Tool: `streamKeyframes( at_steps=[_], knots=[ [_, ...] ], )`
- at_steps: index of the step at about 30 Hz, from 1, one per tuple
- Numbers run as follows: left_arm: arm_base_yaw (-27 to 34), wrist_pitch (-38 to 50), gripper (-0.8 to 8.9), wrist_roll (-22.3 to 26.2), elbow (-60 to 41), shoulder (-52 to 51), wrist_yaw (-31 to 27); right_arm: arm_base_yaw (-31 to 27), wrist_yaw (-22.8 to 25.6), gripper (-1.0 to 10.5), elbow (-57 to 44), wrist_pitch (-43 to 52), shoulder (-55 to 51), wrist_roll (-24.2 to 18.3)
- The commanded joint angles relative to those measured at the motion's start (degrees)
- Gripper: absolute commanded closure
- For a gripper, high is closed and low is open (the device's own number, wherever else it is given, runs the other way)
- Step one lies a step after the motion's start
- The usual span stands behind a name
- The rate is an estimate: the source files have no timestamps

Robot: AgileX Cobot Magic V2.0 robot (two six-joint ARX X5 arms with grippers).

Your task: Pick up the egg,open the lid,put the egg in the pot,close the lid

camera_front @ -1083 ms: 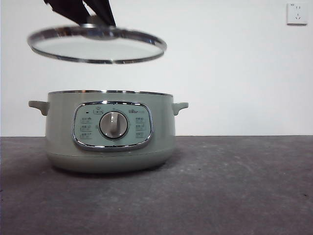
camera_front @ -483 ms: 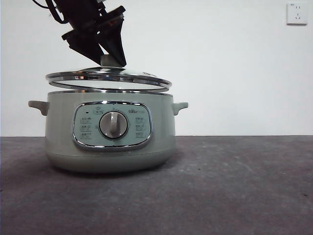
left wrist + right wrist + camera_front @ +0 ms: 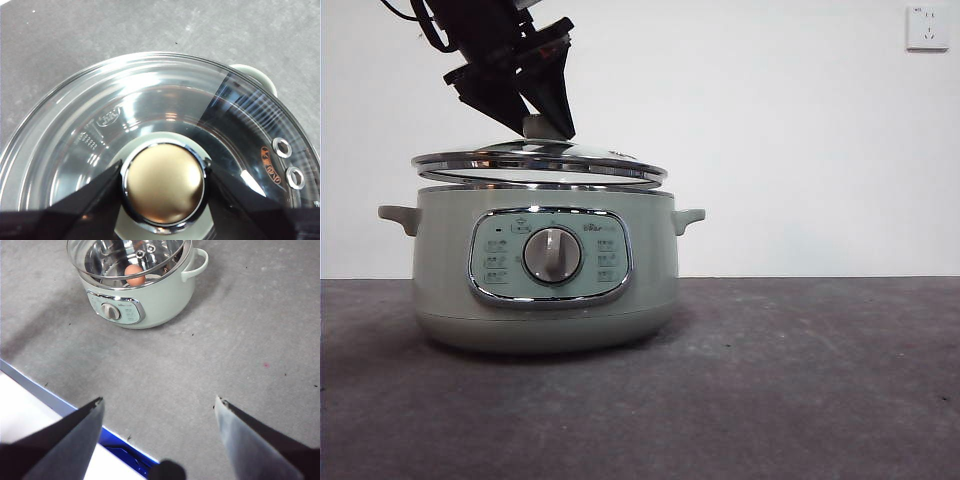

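The left gripper (image 3: 542,118) held the lid (image 3: 540,163) by its knob (image 3: 164,184), its 2 black jaws pressed against opposite sides of the gold-coloured knob top in the left wrist view. In the front view the lid hovered just above the pot (image 3: 542,268), slightly tilted, with a thin gap showing between the chrome rim of the lid and the rim of the pot.

Compared with 1 second before, the lid had come far down: then it hung high above the pot and off toward one side handle, with only the tips of the jaws in view at the top edge. Compared with half a second before, little differed; the lid sat a touch lower and the arm leaned almost the same way.

The egg (image 3: 134,275) lay inside the pot, seen through the glass lid in the right wrist view, resting on the shiny inner bowl.

The right gripper (image 3: 159,427) waited well away from the pot over the grey table (image 3: 240,340), its 2 jaws spread wide with nothing between them.
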Motion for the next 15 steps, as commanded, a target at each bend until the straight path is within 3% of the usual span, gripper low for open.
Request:
streamKeyframes(
  at_steps=[1, 15],
  knots=[
    [0.07, 1.49, 8.22, 0.66, 0.26, -0.04, 0.61, 0.07, 0.35, 5.7, -0.42, 0.44, -0.09, 0.61],
    [-0.52, 0.17, 8.22, 0.48, 0.26, 1.68, 0.57, 0.07, 1.36, 5.7, -0.42, 0.66, -0.09, 0.44]
  ],
)
